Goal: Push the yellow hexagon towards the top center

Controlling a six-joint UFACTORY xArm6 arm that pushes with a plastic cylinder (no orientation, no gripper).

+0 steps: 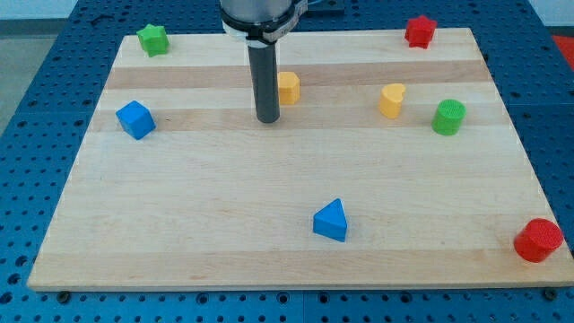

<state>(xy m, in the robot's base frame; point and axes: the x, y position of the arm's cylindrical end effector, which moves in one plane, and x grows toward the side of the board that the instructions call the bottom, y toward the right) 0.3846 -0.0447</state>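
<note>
The yellow hexagon [289,87] stands on the wooden board [287,251] a little above its middle, near the top centre. My tip [268,119] rests on the board just left of and slightly below the hexagon; the rod partly hides the hexagon's left side. I cannot tell whether the rod touches it. A yellow heart [391,100] stands further to the view's right.
A green star [153,39] is at the top left, a red star [419,30] at the top right. A blue cube [135,119] is at the left, a green cylinder [448,117] at the right, a blue triangular block [331,221] at bottom centre, a red cylinder [538,240] at bottom right.
</note>
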